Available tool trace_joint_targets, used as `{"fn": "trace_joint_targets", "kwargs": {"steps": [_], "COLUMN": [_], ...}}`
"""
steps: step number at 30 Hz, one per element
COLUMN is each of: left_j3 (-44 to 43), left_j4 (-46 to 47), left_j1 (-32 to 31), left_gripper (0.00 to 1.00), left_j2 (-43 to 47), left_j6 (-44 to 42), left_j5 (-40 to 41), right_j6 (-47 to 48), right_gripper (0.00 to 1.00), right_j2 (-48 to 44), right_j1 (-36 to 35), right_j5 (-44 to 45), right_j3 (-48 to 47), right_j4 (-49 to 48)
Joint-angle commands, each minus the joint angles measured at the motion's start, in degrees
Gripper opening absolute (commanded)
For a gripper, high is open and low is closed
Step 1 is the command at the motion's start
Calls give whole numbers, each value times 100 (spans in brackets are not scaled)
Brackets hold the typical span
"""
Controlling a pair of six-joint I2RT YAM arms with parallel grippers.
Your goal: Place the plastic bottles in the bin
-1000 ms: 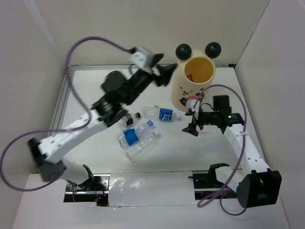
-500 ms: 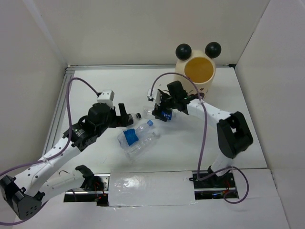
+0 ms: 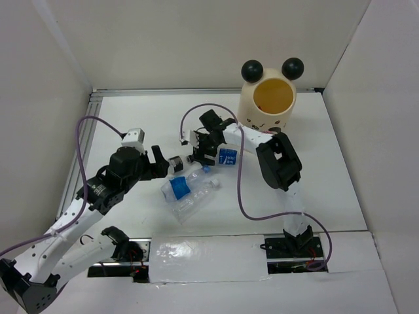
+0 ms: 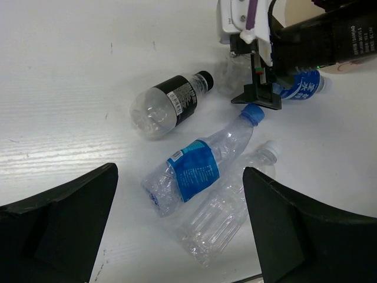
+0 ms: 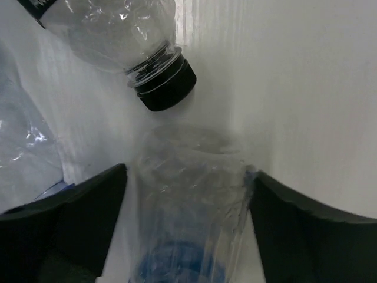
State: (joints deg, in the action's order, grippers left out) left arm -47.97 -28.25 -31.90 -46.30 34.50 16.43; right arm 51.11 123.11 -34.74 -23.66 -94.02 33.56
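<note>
Four plastic bottles lie in a cluster mid-table. A black-labelled one (image 3: 177, 161) (image 4: 171, 103) is on the left, and a blue-labelled, blue-capped one (image 3: 180, 185) (image 4: 197, 170) rests beside a plain clear one (image 3: 198, 199) (image 4: 227, 215). Another blue-labelled bottle (image 3: 228, 157) (image 5: 188, 200) lies nearer the bin (image 3: 268, 98). My right gripper (image 3: 200, 149) (image 5: 188, 177) straddles this bottle's clear end, jaws open, the right finger (image 5: 283, 206) touching it. My left gripper (image 3: 162, 163) (image 4: 179, 218) hangs wide open and empty above the cluster's left side.
The cream bin with two black ball ears stands at the back right, its yellow inside showing. White walls enclose the table on the left, back and right. The right arm's cable (image 3: 239, 190) loops over the table right of the bottles.
My left arm has drawn back from the bin to the cluster's left side and opened wide. My right arm has swung left onto the blue-labelled bottle, and its jaws have narrowed.
</note>
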Motion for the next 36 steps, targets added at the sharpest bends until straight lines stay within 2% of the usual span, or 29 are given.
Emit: {"fn": "trace_joint_targets", "kwargs": {"steps": [1, 5, 6, 7, 11, 12, 13, 16, 19, 20, 22, 23, 24, 26, 27, 28, 29, 31, 32, 33, 36], "left_j3": [164, 357, 358, 428, 551, 551, 551, 473, 245, 174, 68, 16, 15, 15, 15, 15, 15, 15, 67, 68, 130], "left_j4": [39, 91, 170, 223, 443, 513, 627, 820, 1032, 1110, 1286, 1374, 1549, 1682, 1735, 1822, 1893, 2068, 2330, 2463, 2692], "left_j1": [61, 114, 114, 114, 167, 236, 315, 456, 597, 676, 825, 826, 887, 887, 887, 939, 940, 940, 940, 940, 940], "left_gripper": [100, 100, 100, 100, 100, 100, 100, 100, 100, 100, 100, 100, 100, 100, 100, 100, 100, 100, 100, 100, 100], "left_j2": [139, 192, 122, 122, -97, -203, -256, -581, -888, -889, -959, -959, -1038, -1249, -1345, -1459, -1556, -1811, -1864, -1926, -2128], "left_j6": [-66, -66, -66, -66, -119, -119, -189, -566, -1137, -1295, -1918, -1921, -2199, -2586, -2693, -2799, -2974, -3150, -3238, -3413, -3677], "left_j5": [-218, -341, -342, -464, -596, -597, -666, -789, -1070, -1228, -1701, -1852, -1993, -2284, -2284, -2284, -2345, -2450, -2521, -2582, -2583], "right_j6": [119, 57, 57, -4, -338, -391, -800, -1234, -1988, -2905, -3805, -3871, -3820, -3101, -2942, -2671, -1920, -985, -580, -446, 229], "right_gripper": [81, 56, 46, 42, 40, 40, 42, 42, 42, 42, 42, 42, 43, 43, 43, 40, 40, 40, 42, 44, 46], "right_j2": [178, -6, -58, -181, -725, -884, -1216, -1727, -2570, -3051, -3537, -3618, -3619, -3619, -3619, -3619, -3619, -3619, -3619, -3619, -3226], "right_j1": [-41, 11, 11, 63, 64, 125, 126, 345, 853, 1012, 1442, 1531, 1714, 1900, 2214, 2409, 2602, 3077, 3200, 3315, 3658], "right_j5": [309, -171, -339, -515, -1526, -2041, -2272, -3335, -4592, -4778, -5165, -5166, -5340, -5394, -5595, -5762, -5868, -6080, -6080, -6080, -6282], "right_j3": [-424, -485, -556, -774, -1671, -1855, -2153, -2358, -1973, -1501, -1182, -1180, -1311, -1696, -1699, -1647, -1455, -1147, -962, -656, -862], "right_j4": [660, 739, 853, 1071, 1671, 1776, 1829, 1777, 910, -216, -1546, -1694, -1695, -1117, -1115, -1002, -835, -668, -919, -1052, -739]}}
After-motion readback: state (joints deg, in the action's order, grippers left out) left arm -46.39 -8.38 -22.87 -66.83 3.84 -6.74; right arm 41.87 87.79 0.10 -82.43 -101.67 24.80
